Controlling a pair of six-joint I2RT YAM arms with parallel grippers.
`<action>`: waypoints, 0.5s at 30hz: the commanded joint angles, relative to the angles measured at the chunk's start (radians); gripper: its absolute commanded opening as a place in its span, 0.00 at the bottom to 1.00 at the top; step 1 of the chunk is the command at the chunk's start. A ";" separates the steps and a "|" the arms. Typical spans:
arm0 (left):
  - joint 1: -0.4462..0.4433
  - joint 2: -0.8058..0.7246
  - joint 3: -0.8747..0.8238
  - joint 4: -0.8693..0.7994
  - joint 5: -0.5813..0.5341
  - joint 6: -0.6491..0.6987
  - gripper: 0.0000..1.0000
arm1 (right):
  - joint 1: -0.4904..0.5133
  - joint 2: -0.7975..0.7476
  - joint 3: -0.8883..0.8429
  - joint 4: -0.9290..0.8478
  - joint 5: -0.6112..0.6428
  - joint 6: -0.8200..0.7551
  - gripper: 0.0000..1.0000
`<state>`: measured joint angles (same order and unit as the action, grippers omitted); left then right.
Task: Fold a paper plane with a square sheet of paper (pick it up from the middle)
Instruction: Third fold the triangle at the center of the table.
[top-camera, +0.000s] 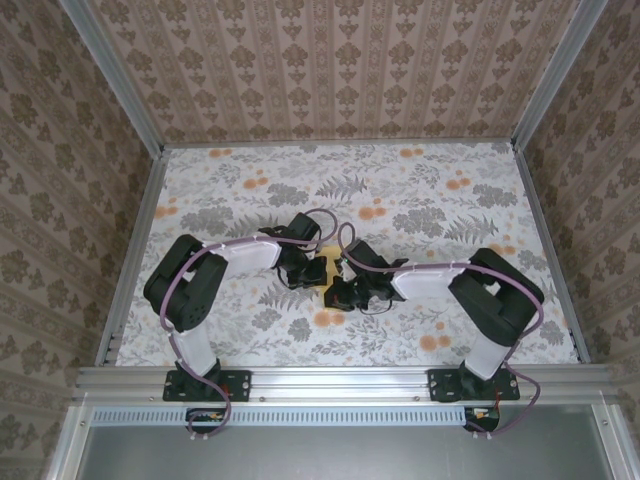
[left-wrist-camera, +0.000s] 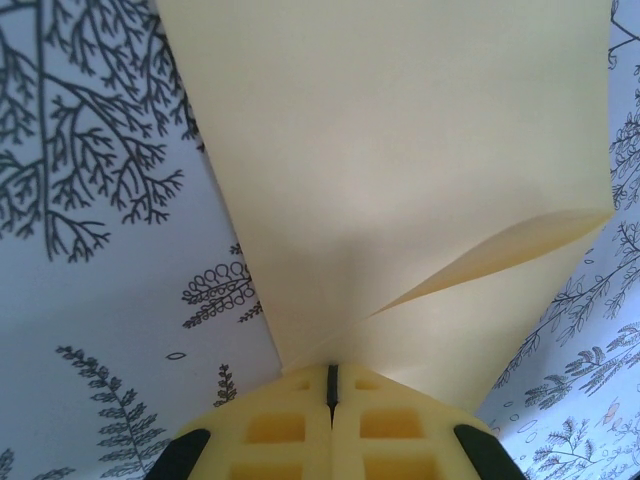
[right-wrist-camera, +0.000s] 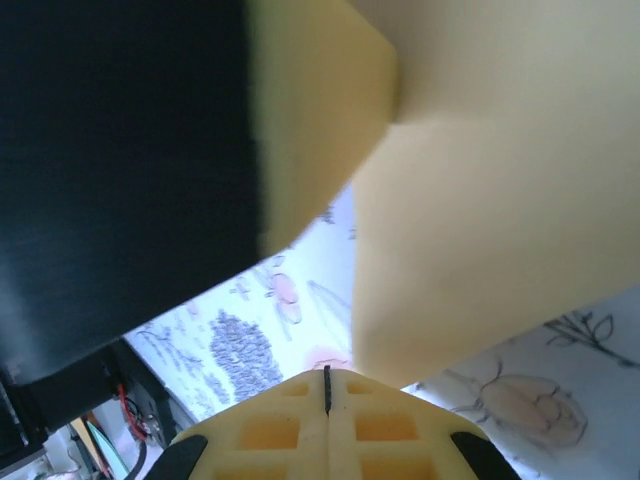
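Paper (left-wrist-camera: 400, 150) fans out straight ahead of the left pincer (left-wrist-camera: 332, 372), clamped on its near corner, while the right pincer (right-wrist-camera: 327, 372), likewise closed, apparently grips it from opposite.

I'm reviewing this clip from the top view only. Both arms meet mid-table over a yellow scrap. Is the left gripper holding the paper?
Observer: Yes. In the left wrist view the left gripper is shut, and the paper comes straight out of the seam between its pads.
Operator: Is the sheet flat?
Observer: No. A flap curls up off the layer beneath it, at the lower right of that view.
Operator: And the right gripper?
Observer: In its own wrist view the right gripper is shut too. The paper's edge comes down to its tips, but I can't tell whether it is pinched.
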<state>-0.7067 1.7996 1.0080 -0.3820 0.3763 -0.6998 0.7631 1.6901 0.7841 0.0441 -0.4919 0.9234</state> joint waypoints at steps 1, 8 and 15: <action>-0.002 0.049 -0.041 -0.068 -0.133 0.005 0.00 | -0.026 -0.032 0.005 -0.045 0.062 -0.023 0.05; -0.002 0.044 -0.037 -0.057 -0.120 0.019 0.00 | -0.062 0.031 0.034 -0.038 0.063 -0.036 0.05; -0.004 0.029 -0.024 -0.045 -0.100 0.047 0.00 | -0.076 0.072 0.026 -0.022 0.079 -0.022 0.05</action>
<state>-0.7074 1.7977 1.0084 -0.3817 0.3763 -0.6907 0.6945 1.7409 0.7994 0.0338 -0.4374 0.9089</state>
